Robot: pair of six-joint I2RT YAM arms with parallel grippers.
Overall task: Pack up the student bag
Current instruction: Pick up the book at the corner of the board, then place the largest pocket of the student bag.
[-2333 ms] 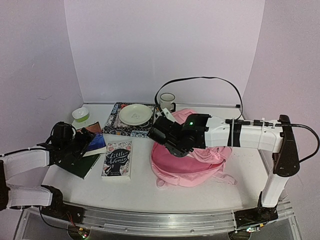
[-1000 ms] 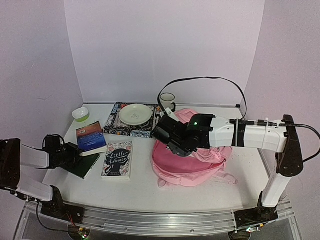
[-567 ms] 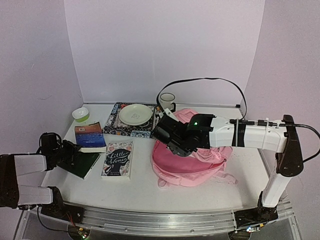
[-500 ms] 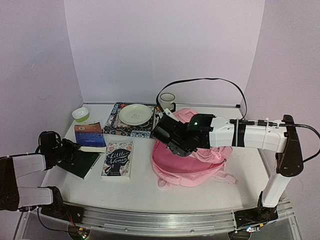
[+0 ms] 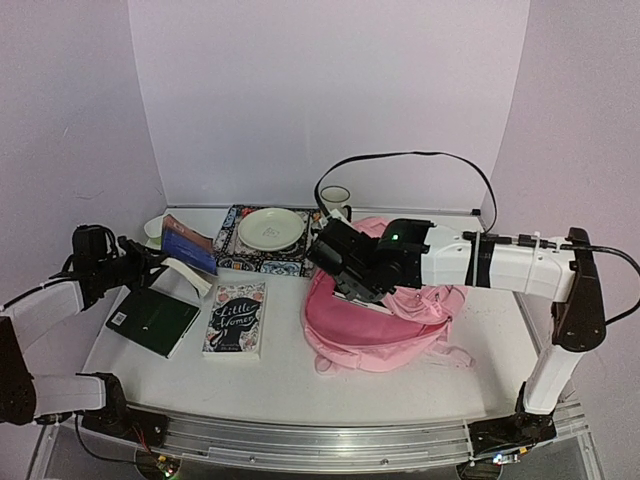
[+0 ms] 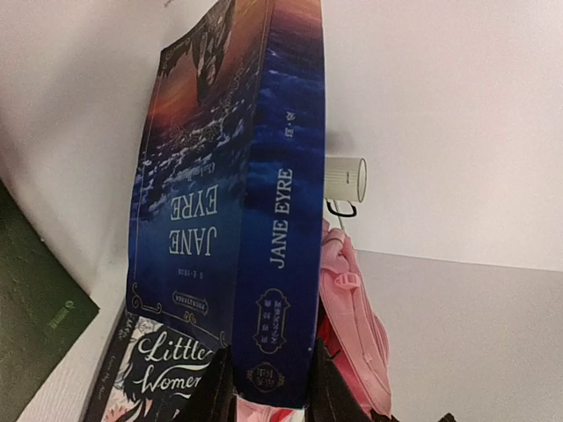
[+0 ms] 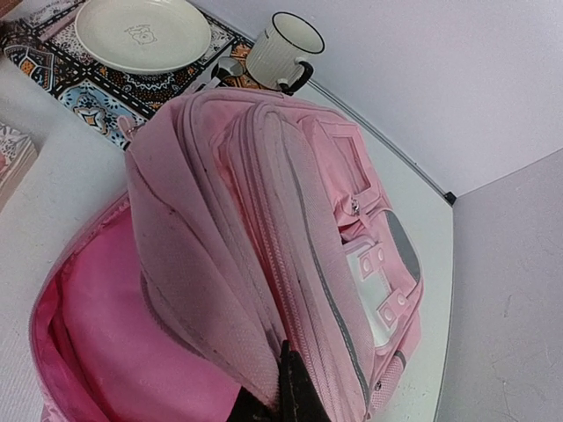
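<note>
Above the desk's [image 5: 290,375] left side, left jaws clamp the Jane Eyre book [image 6: 229,202]; right jaws pinch the student bag's [image 7: 290,220] open edge.

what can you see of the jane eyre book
The book is a paperback with a dark blue cover shading to orange-red at one end. JANE EYRE is printed in white on the front and spine, with a small emblem low on the spine. The left hand pinches its spine end and holds it tilted in the air over the left side of the table. Its page edges look pale. Nothing else touches it.
</note>
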